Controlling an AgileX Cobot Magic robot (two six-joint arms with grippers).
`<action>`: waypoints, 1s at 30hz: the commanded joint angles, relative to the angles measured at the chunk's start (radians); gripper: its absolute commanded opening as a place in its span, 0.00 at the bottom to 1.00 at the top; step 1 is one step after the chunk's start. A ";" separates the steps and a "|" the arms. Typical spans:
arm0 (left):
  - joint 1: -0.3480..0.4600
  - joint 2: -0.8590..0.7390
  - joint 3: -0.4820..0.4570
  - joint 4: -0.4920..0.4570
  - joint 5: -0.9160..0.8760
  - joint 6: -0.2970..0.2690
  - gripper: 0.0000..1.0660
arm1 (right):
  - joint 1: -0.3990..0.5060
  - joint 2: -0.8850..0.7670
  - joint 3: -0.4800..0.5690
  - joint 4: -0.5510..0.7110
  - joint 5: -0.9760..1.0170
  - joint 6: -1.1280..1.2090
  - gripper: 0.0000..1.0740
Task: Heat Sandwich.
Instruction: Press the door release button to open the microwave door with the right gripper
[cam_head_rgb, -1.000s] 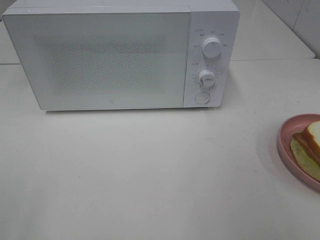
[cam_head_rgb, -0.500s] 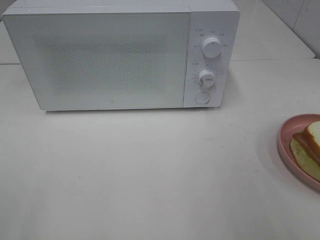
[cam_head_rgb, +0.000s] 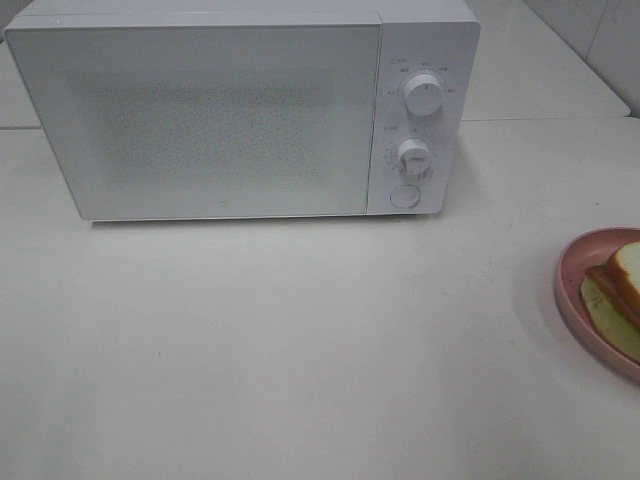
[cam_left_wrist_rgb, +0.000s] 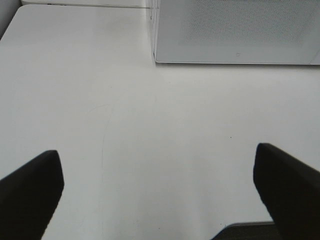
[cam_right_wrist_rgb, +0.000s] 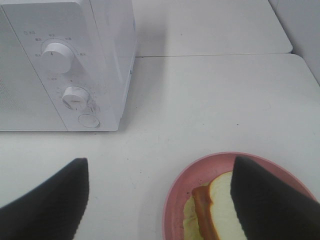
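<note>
Table: white matte top (cam_head_rgb: 300, 350), faintly scuffed; a thin seam (cam_head_rgb: 545, 119) runs side to side, level with the microwave.
Microwave: white box (cam_head_rgb: 220, 120) standing on the far part of the table, left of centre, door shut, two dials and a round button on its right panel.
Plate: round, pink (cam_head_rgb: 563, 285), at the right edge, cut off by the high view, well apart from the microwave.

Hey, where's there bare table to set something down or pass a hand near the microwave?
The widest bare patch is the table in front of the microwave, running from the view's left edge to the pink plate. A narrower strip lies right of the microwave, behind the plate. It is crowded only at the right edge, where the sandwich sits on the plate.
</note>
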 joint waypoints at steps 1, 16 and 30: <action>0.005 -0.025 0.001 -0.003 -0.011 0.000 0.92 | -0.007 0.058 0.002 -0.005 -0.062 0.000 0.70; 0.005 -0.025 0.001 -0.003 -0.011 0.000 0.92 | -0.007 0.347 0.002 -0.004 -0.353 0.004 0.70; 0.005 -0.025 0.001 -0.003 -0.011 0.000 0.92 | -0.007 0.609 0.002 -0.004 -0.697 0.004 0.70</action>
